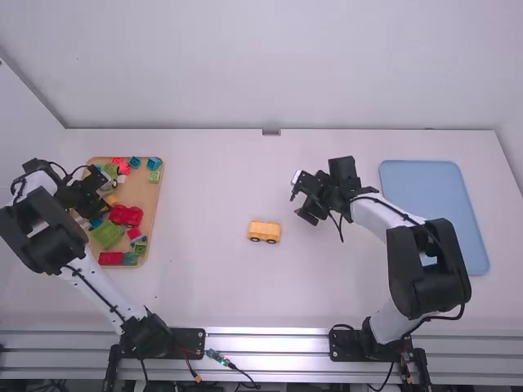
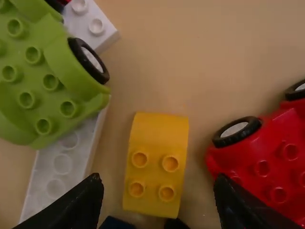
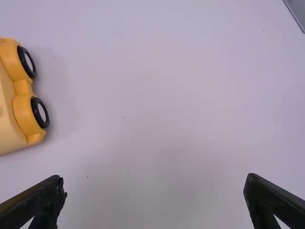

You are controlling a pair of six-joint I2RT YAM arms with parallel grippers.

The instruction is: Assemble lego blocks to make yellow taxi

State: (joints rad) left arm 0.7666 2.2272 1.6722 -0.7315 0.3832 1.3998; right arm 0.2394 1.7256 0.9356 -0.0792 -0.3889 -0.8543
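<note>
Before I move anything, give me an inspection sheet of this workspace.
Surface: white table, a few tiny dark specks.
Job's things: yellow wheeled plastic base on its wheels on the table; yellow studded plastic block in the tan flat tray.
Clutter: red wheeled block and green wheeled block, among others in that tray; pale blue tray at right.
Left gripper: jaws open, over the tan tray.
Right gripper: jaws open, over bare table.
Cables: black cables run along both arms.
Surroundings: white walls, silver rail at the near edge.
</note>
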